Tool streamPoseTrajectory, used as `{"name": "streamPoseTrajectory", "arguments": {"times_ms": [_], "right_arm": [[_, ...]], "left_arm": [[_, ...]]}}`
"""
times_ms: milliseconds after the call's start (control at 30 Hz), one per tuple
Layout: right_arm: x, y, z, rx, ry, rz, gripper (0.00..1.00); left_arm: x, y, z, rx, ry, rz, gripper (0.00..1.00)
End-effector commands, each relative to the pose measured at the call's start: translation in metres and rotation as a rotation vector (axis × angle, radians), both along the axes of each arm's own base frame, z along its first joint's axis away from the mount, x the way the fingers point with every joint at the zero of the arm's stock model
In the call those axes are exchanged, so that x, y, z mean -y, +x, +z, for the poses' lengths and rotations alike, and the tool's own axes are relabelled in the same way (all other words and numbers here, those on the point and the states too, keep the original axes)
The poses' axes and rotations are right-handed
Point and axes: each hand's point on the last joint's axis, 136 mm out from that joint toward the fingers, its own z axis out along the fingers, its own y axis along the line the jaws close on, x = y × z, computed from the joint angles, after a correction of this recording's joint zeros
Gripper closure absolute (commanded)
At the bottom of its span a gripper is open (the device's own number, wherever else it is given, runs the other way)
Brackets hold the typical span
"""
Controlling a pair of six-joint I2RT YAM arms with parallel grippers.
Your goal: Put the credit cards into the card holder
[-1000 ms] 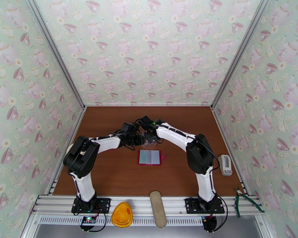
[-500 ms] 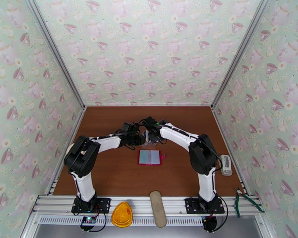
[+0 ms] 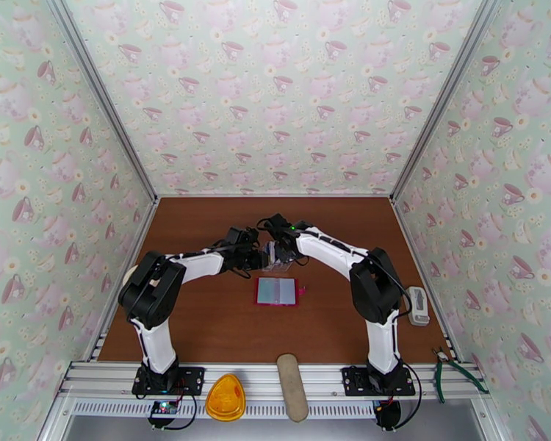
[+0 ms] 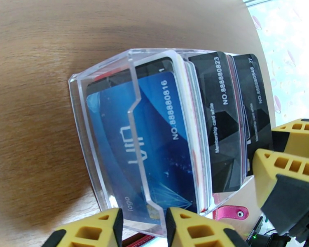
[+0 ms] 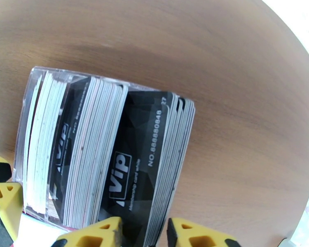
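The credit cards (image 4: 220, 120) stand on edge, packed in a clear plastic box (image 3: 275, 260) on the brown table, just behind the card holder. A blue card (image 4: 154, 140) is at the front, with white and black VIP cards (image 5: 129, 169) behind it. My left gripper (image 4: 144, 227) is shut on the box's clear front wall. My right gripper (image 5: 144, 233) is shut on a few black cards at the far end of the stack; its yellow fingers (image 4: 296, 134) show beside the box. The red card holder (image 3: 277, 292) lies open and flat, with its snap tab (image 4: 232, 212) to the right.
Both arms meet over the box at mid-table (image 3: 202, 317). On the front rail sit an orange-yellow piece (image 3: 225, 397) and a tan oblong pad (image 3: 292, 386). A grey device (image 3: 418, 305) and green-handled pliers (image 3: 452, 369) lie at the right edge. Patterned walls close in three sides.
The right arm has shifted a little to the right and its gripper has settled onto the card stack. The left arm and the card holder have stayed put.
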Motion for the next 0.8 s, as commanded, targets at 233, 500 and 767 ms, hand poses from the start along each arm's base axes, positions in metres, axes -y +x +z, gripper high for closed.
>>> {"name": "streamPoseTrajectory", "arguments": {"times_ms": [233,500,767], "right_arm": [[0.011,0.003,0.019,0.016,-0.025,-0.014,0.75],[-0.001,-0.001,0.018,0.003,-0.008,0.012,0.87],[-0.02,-0.008,0.019,-0.008,0.022,0.045,0.89]], "left_arm": [[-0.008,-0.007,-0.021,-0.062,0.044,0.002,0.65],[-0.007,-0.007,-0.021,-0.063,0.042,0.001,0.65],[-0.007,-0.007,-0.02,-0.062,0.042,0.001,0.65]]}}
